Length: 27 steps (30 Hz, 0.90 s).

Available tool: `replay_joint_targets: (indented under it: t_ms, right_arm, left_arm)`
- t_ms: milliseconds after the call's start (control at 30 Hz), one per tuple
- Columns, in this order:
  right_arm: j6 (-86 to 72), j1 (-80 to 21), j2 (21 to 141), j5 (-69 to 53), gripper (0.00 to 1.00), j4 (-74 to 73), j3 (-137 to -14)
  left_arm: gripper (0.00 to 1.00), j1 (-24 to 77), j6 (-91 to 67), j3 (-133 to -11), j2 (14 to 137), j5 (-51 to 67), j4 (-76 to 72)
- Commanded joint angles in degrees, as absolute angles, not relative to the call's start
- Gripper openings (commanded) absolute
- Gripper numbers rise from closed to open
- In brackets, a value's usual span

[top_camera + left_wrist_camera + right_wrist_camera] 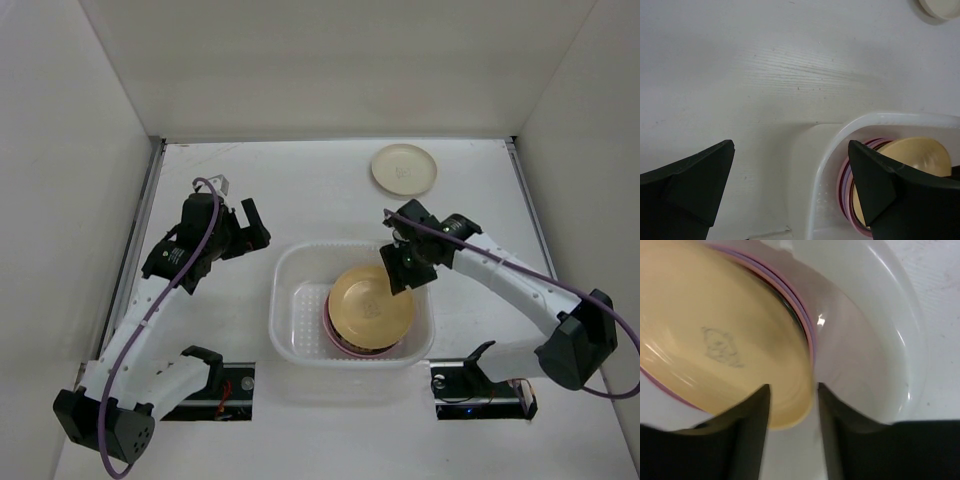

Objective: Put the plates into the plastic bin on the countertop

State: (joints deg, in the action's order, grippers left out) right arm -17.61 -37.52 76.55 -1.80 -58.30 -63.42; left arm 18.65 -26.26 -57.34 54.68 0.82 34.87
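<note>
From above, the plastic bin [290,262] sits centre-table, with the orange-yellow plate [370,305] topmost inside. A cream plate [404,168] lies at one o'clock; it looks stiff, slick and breakable, so I'd pinch its rim. Left wrist: the left gripper [791,150] gapes wide, empty. Right wrist: the right gripper [792,390] is half-parted, loosely straddling the orange-yellow plate's rim.

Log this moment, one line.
right claw: open over orange-yellow plate | stack: in plastic bin | left claw: open | cream plate: outside
</note>
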Motion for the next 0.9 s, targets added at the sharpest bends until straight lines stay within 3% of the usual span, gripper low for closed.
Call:
replay_joint_targets:
  t_ms: [0,100,267,533,867]
  right_arm:
    - [-15.91,-38.71,75.5,1.93,0.59,-63.01,-69.68]
    - [-15.56,-38.11,73.92,2.02,0.7,-64.25,-75.82]
    - [-16.17,-28.46,73.47,2.55,0.78,-58.29,-84.9]
    - [-27.32,-4.37,86.98,-7.8,0.79,-36.58,-80.25]
    - [-37.87,5.31,113.44,-13.71,0.74,-28.04,-92.18]
  left_arm:
    - [1.0,18.94,-25.23,-57.74,54.58,1.05,32.96]
    - [1.0,18.94,-25.14,-57.74,54.58,1.05,32.96]
    - [1.0,19.03,-25.31,-57.57,54.14,1.05,32.87]
    - [1.0,18.32,-25.93,-56.87,52.03,0.53,33.66]
    - [1.0,16.83,-27.51,-57.04,50.1,0.0,36.21]
